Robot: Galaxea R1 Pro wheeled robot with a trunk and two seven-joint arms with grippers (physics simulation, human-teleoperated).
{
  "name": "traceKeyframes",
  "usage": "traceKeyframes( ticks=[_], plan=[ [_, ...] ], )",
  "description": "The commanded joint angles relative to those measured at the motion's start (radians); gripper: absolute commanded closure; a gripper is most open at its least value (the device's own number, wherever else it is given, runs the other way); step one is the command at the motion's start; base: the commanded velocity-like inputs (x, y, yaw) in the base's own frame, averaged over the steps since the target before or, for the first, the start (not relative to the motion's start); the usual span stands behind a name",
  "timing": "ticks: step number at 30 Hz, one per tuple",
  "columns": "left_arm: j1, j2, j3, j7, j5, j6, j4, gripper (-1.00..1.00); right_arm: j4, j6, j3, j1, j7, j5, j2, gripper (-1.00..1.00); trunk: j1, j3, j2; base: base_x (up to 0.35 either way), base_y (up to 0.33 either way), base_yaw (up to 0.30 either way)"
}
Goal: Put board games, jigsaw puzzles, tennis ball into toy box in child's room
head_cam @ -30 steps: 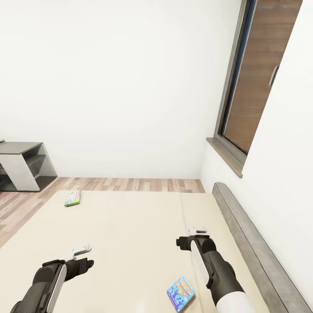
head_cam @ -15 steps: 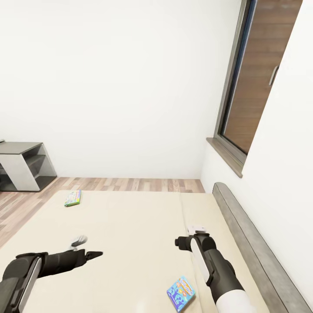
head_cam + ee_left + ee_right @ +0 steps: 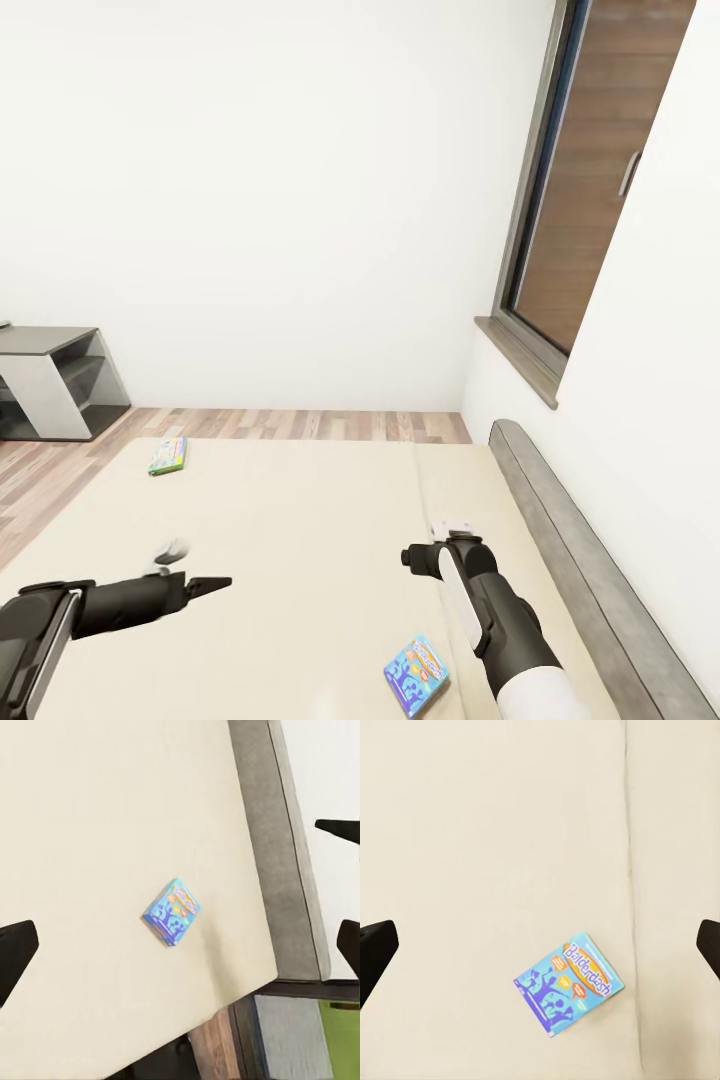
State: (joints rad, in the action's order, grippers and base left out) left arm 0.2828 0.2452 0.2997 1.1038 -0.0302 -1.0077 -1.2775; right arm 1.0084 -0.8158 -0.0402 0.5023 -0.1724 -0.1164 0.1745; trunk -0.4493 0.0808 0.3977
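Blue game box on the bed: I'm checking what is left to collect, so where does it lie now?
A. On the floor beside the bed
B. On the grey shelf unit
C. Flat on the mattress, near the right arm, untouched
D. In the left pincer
C: the blue game box lies flat on the beige mattress beside the right arm, and the right pincer hangs above the mattress, away from it.

We see a matt beige cloth mattress [image 3: 330, 560], printed card game boxes [image 3: 415, 676] [image 3: 168, 455], wood-plank floor [image 3: 300, 424] at twelve o'clock, and smooth black plastic arms [image 3: 495, 615].
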Motion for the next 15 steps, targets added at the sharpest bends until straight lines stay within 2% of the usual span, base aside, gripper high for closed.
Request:
traceKeyframes(
  ticks=[1, 2, 3, 4, 5, 7, 8, 10, 11, 14, 15],
  plan=[
    [0.001, -0.001, 0.007, -0.017, -0.008, -0.009, 0.000, -1.00, 0.001, -0.003, -0.001, 0.001, -0.010, -0.011, 0.000, -1.00, -0.001, 0.002, 0.002, 0.000, 0.000, 0.000],
    [0.001, -0.002, 0.014, -0.043, -0.015, -0.009, 0.000, -1.00, 0.001, -0.003, -0.001, 0.001, -0.010, -0.011, 0.000, -1.00, -0.001, 0.002, 0.002, 0.000, 0.000, 0.000],
    [0.001, -0.004, 0.025, -0.105, -0.026, -0.009, 0.001, -1.00, 0.001, -0.002, -0.001, 0.001, -0.011, -0.011, 0.000, -1.00, -0.001, 0.002, 0.002, 0.000, 0.000, 0.000],
    [0.001, -0.005, 0.030, -0.140, -0.032, -0.009, 0.001, -1.00, 0.001, -0.002, -0.002, 0.001, -0.012, -0.010, 0.000, -1.00, -0.001, 0.002, 0.002, 0.000, 0.000, 0.000],
    [0.001, -0.008, 0.036, -0.219, -0.040, -0.008, 0.001, -1.00, 0.001, -0.001, -0.003, 0.001, -0.012, -0.010, 0.000, -1.00, -0.001, 0.002, 0.002, 0.000, 0.000, 0.000],
    [0.001, -0.012, 0.039, -0.307, -0.044, -0.007, 0.001, -1.00, 0.001, -0.001, -0.003, 0.001, -0.013, -0.010, 0.000, -1.00, -0.001, 0.002, 0.002, 0.000, 0.000, 0.000],
    [0.001, -0.019, 0.041, -0.398, -0.043, -0.003, 0.001, -1.00, 0.001, -0.001, -0.004, 0.001, -0.013, -0.010, 0.000, -1.00, -0.001, 0.002, 0.002, 0.000, 0.000, 0.000],
    [0.001, -0.029, 0.042, -0.483, -0.042, 0.007, 0.001, -1.00, 0.000, -0.001, -0.004, 0.001, -0.013, -0.010, 0.000, -1.00, -0.001, 0.002, 0.002, 0.000, 0.000, 0.000],
    [0.001, -0.042, 0.043, -0.558, -0.041, 0.021, 0.001, -1.00, 0.000, 0.000, -0.005, 0.001, -0.013, -0.010, 0.000, -1.00, -0.001, 0.002, 0.002, 0.000, 0.000, 0.000],
    [0.001, -0.071, 0.043, -0.666, -0.040, 0.047, 0.001, -1.00, 0.000, 0.001, -0.006, 0.001, -0.013, -0.010, 0.000, -1.00, -0.001, 0.002, 0.002, 0.000, 0.000, 0.000],
    [0.001, -0.077, 0.043, -0.683, -0.039, 0.052, 0.001, -1.00, 0.000, 0.001, -0.007, 0.000, -0.013, -0.010, 0.000, -1.00, -0.001, 0.002, 0.002, 0.000, 0.000, 0.000]
  ],
)
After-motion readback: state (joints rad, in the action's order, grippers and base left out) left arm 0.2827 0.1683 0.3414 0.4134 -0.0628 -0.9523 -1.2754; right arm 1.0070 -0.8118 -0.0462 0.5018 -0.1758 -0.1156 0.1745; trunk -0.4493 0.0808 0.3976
